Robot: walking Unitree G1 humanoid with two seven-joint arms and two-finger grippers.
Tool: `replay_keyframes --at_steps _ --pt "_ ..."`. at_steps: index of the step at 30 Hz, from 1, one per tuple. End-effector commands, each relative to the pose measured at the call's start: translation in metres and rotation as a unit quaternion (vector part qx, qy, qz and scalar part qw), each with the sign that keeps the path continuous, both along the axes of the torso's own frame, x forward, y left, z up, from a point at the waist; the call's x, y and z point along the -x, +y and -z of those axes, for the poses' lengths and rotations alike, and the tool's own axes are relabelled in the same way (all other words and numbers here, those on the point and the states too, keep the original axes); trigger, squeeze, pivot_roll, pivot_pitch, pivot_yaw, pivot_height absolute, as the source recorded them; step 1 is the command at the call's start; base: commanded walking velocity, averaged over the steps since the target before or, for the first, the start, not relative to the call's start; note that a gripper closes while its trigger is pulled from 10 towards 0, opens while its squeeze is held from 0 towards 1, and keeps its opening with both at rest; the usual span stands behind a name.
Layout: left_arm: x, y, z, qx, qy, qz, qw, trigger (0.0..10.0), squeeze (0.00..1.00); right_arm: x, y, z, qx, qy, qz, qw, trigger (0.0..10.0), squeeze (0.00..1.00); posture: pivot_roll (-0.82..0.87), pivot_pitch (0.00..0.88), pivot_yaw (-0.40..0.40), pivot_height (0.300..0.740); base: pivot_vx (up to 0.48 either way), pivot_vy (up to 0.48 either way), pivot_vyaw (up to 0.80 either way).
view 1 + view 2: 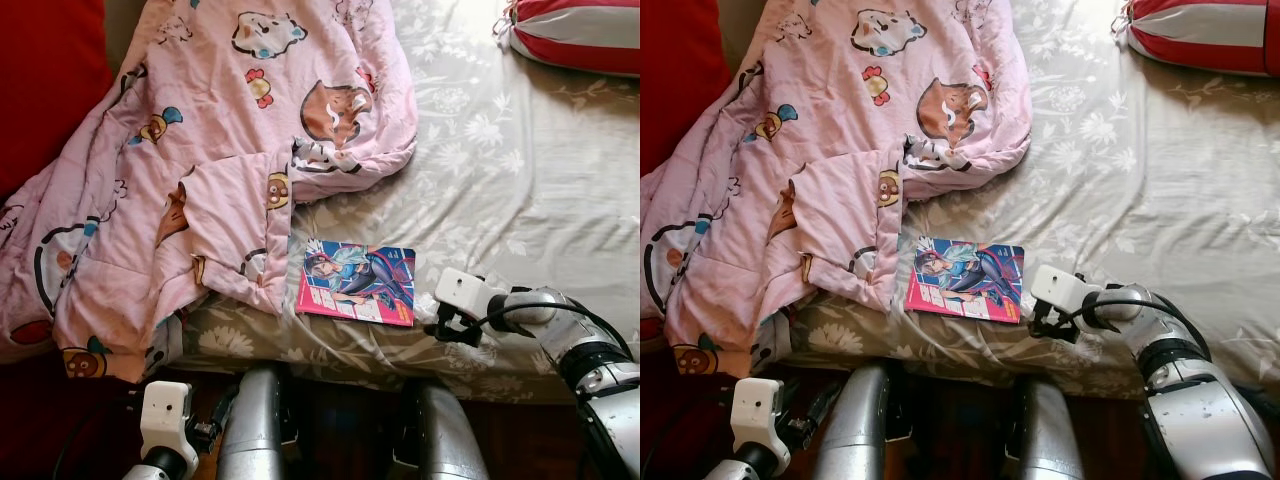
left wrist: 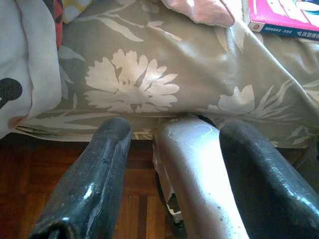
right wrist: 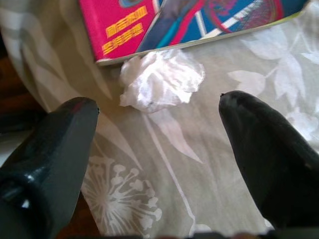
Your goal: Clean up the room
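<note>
Pink quilt [image 1: 200,150] lies just left of the comic book [image 1: 355,283] at the bed's [image 1: 520,180] near edge, the right gripper [image 1: 440,325] just beside it. Left gripper [image 2: 172,169] hangs spread below the mattress edge. White crumpled tissue [image 3: 162,79] touches the book, ahead of the right gripper's parted fingers [image 3: 269,149].

I count one comic book [image 1: 356,283] just ahead of my right gripper [image 3: 158,124], with one crumpled white tissue [image 3: 162,79] just beyond its spread fingers. One pink cartoon blanket [image 1: 200,150] lies beyond my left gripper [image 2: 172,164]. One striped pillow [image 1: 580,35] sits far off from both.
</note>
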State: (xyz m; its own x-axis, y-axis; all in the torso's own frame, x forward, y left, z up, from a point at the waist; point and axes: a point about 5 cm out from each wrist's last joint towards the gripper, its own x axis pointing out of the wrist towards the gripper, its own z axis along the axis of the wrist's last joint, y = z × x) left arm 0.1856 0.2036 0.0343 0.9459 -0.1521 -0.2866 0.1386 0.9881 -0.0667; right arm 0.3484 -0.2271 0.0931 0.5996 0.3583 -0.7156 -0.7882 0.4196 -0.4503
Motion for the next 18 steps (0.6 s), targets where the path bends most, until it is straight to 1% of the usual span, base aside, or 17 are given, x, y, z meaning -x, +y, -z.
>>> replay_keyframes --at_steps 1,4,7,11,18 --pt "0.011 0.001 0.010 0.004 0.030 0.002 1.000 10.0 0.00 0.007 -0.002 0.010 0.014 0.018 -0.006 1.000 10.0 0.00 0.21 0.313 0.047 0.605 0.000 0.000 0.00" --pt "0.012 0.002 0.010 0.004 0.030 0.002 1.000 10.0 0.00 0.007 -0.003 0.014 0.054 0.004 -0.010 0.998 10.0 0.00 0.22 0.315 0.046 0.605 0.000 0.000 0.00" --pt "0.016 0.003 0.010 0.002 0.034 0.002 0.999 10.0 0.00 0.005 0.000 0.014 0.044 -0.017 0.010 0.999 10.0 0.00 0.22 0.320 0.048 0.605 0.000 0.000 0.00" --pt "0.022 0.005 0.009 0.001 0.037 -0.001 0.999 10.0 0.00 0.005 0.003 0.019 0.060 -0.030 0.011 0.998 10.0 0.00 0.24 0.345 0.056 0.605 0.000 0.000 0.00" --pt "0.027 0.005 0.008 0.000 0.042 0.001 0.999 10.0 0.00 0.007 0.009 0.023 0.043 -0.026 0.011 0.999 10.0 0.00 0.24 0.358 0.061 0.605 0.000 0.000 0.00"
